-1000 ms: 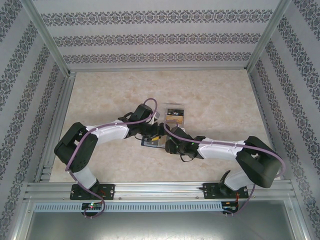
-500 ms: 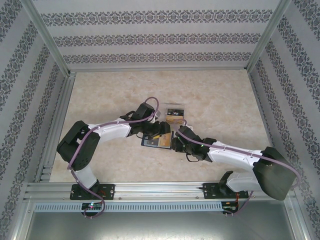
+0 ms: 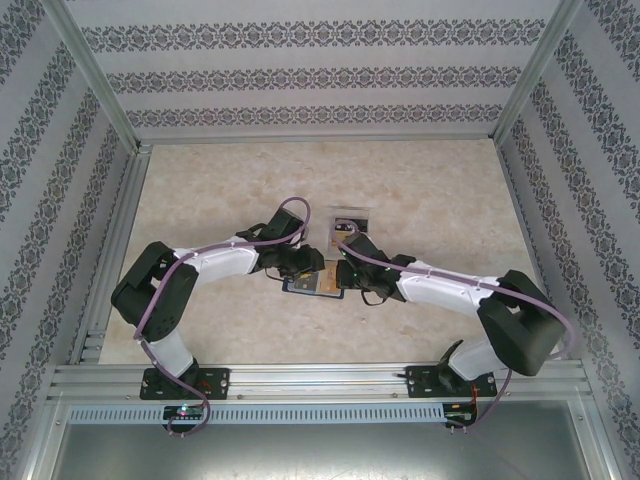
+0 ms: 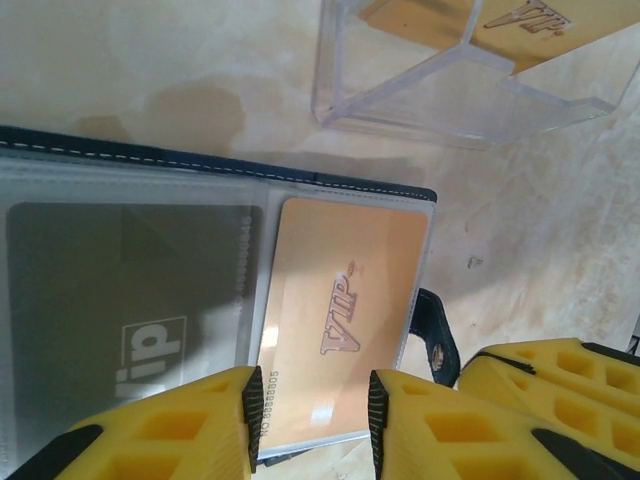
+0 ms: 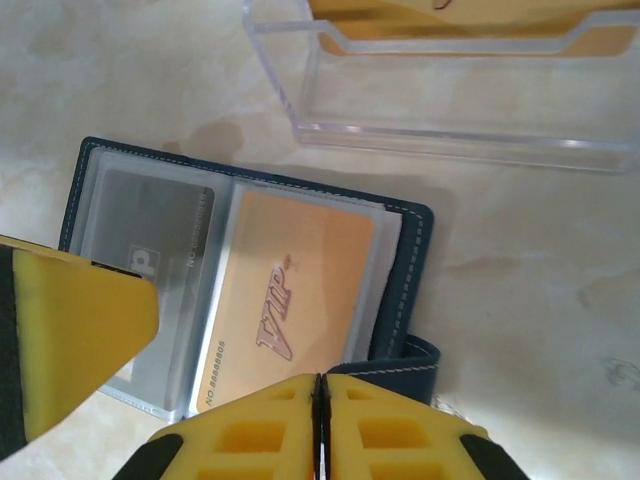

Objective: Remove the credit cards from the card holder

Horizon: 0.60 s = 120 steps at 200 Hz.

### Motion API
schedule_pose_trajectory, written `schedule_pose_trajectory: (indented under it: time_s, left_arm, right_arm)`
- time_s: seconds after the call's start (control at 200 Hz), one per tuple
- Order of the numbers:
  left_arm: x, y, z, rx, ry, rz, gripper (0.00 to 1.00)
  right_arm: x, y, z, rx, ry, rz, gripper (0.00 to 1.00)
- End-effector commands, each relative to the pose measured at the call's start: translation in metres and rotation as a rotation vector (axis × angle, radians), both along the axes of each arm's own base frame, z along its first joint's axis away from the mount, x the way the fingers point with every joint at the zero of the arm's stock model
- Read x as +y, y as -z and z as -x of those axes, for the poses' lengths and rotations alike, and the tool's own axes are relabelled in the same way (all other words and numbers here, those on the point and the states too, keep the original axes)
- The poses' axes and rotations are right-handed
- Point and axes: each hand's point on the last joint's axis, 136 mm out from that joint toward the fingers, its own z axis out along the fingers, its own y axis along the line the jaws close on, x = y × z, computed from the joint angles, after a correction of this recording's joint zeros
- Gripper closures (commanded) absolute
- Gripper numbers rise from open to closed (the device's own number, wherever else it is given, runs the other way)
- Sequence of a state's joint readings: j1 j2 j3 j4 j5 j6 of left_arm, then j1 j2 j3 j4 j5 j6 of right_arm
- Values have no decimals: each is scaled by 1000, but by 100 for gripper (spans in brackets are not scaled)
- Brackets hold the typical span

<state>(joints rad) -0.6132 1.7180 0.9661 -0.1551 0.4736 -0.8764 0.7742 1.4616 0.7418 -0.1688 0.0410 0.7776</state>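
Note:
The card holder (image 3: 300,287) lies open on the table, a navy wallet (image 5: 410,260) with clear sleeves. A gold VIP credit card (image 4: 345,310) (image 5: 285,300) sits in the right sleeve and a grey card (image 4: 130,300) (image 5: 150,230) in the left. My left gripper (image 4: 315,420) (image 3: 306,264) is low over the gold card's near end, its jaws apart and the card's end showing between them. My right gripper (image 5: 320,400) (image 3: 345,274) is shut at the wallet's near edge, beside the closing tab (image 4: 435,335) (image 5: 400,365). Whether it pinches anything is hidden.
A clear plastic box (image 3: 350,218) (image 4: 450,90) (image 5: 450,90) stands just beyond the wallet, with gold cards (image 5: 450,20) in it. Both arms meet at the table's middle. Metal frame rails and patterned walls ring the marble-look table (image 3: 200,200).
My left gripper's jaws have narrowed over the wallet. My right gripper has closed and reached in to the wallet's right edge. The wallet has stayed put.

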Motion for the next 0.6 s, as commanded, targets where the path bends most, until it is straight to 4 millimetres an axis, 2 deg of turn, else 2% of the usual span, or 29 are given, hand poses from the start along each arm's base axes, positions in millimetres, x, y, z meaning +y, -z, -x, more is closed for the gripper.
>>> schedule_pose_trajectory:
  time_s: [0.0,0.275,0.35,0.595]
  left_arm:
    - [10,15,6,48,-10,-45,64]
    - [7,21,8,65,6,-37,63]
    - [6,22,8,71,8,-32,63]
    - [2,29,10,95,19,-24,64]
  right_arm:
    - [2,9,2,43,-26,28,88]
    - [-4,34,7,104,-24,84,89]
    - [-4,40,9,120,-25,95,93]
    - [-1,44,10,133,-29,85,93]
